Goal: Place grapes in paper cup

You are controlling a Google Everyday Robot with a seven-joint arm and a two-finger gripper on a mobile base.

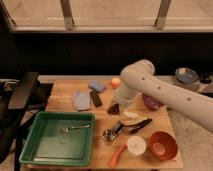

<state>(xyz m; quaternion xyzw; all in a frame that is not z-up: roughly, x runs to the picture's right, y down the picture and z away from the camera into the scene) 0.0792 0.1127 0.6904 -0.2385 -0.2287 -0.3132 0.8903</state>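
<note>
My gripper (115,105) hangs from the white arm that reaches in from the right, over the middle of the wooden table (65,90). It is shut on the grapes (113,109), a dark reddish-brown lump at its tip, well above the tabletop. The paper cup (136,145), white and round, stands near the front edge, in front of and to the right of the gripper, next to the orange-red bowl (163,145).
A green tray (45,150) with a fork fills the front left. A metal cup (107,135), a black-handled tool (137,126), a banana (132,118) and a carrot (117,156) lie near the paper cup. A purple bowl (151,103), a black item (96,98), a blue sponge (96,86) and an orange fruit (116,82) lie further back.
</note>
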